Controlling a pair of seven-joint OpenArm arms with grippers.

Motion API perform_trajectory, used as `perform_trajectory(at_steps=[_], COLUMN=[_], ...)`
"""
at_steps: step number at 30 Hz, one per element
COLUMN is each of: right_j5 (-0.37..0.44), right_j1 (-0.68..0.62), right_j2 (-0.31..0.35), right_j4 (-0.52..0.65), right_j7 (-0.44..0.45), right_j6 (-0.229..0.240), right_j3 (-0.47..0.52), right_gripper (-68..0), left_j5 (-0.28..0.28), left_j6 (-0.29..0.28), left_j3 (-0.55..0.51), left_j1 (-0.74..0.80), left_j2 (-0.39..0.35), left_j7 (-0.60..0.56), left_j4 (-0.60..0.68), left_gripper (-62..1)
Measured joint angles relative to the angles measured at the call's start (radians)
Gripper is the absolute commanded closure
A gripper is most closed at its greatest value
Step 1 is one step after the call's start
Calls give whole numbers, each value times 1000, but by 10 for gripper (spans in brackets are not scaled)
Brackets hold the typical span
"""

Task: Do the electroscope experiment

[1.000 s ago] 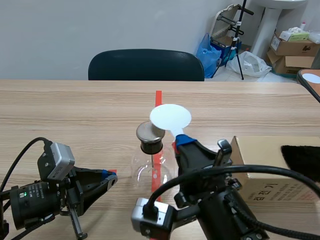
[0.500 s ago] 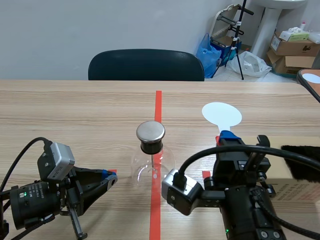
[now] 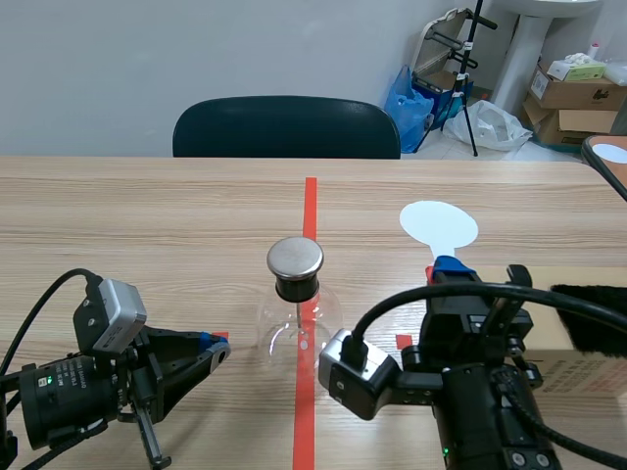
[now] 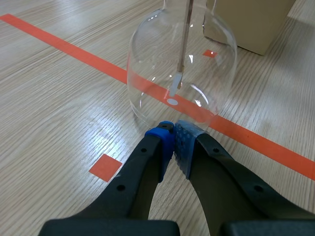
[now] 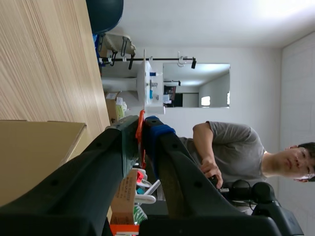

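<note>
The electroscope (image 3: 297,318), clear glass under a metal cap (image 3: 295,258), is standing on the red tape line (image 3: 311,196) midway between the worktop's (image 3: 147,215) left and right edges, closer to the near edge. A thin rod (image 4: 183,49) is hanging inside the glass. The left tool (image 4: 173,140) is lying low toward the near left corner, its fingers pressed together on nothing and their tips just beside the electroscope's base; whether they are touching it I cannot tell. The right tool (image 3: 449,269) is pinching the stem of a white paddle (image 3: 438,224), fingers closed tight on it, and is holding it flat to the right of the cap, apart from it. A box (image 4: 248,22) is sitting by the near right corner with a black cloth (image 3: 593,315) lying on top. A chair (image 3: 286,125) is standing behind the far edge.
</note>
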Motion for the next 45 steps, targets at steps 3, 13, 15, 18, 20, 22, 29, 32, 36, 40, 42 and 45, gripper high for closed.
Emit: perform_trajectory(at_steps=[3,13,15,18,20,22,29,32,36,40,42,45], right_j5=[0,0,0,0,0,0,0,0,0,0,0,0], right_j1=[0,0,0,0,0,0,0,0,-2,-3,-3,-3], right_j2=[0,0,0,0,0,0,0,2,3,3,3,3], right_j4=[0,0,0,0,0,0,0,0,0,0,0,0], right_j7=[46,330,379,443,483,517,582,599,598,598,598,598], right_j6=[0,0,0,0,0,0,0,0,-1,0,0,0], right_j3=[0,0,0,0,0,0,0,0,0,0,0,0], right_gripper=[-17,-17,-17,-17,-17,-17,-17,-17,-17,-17,-17,-17], left_j5=[0,0,0,0,0,0,0,0,0,0,0,0], left_j6=[0,0,0,0,0,0,0,0,0,0,0,0], left_j3=[0,0,0,0,0,0,0,0,0,0,0,0], left_j1=[0,0,0,0,0,0,0,0,0,0,0,0], left_j2=[0,0,0,0,0,0,0,0,0,0,0,0], left_j7=[0,0,0,0,0,0,0,0,0,0,0,0], left_j4=[0,0,0,0,0,0,0,0,0,0,0,0], left_gripper=[-32,-32,-32,-32,-32,-32,-32,-32,-32,-32,-32,-32])
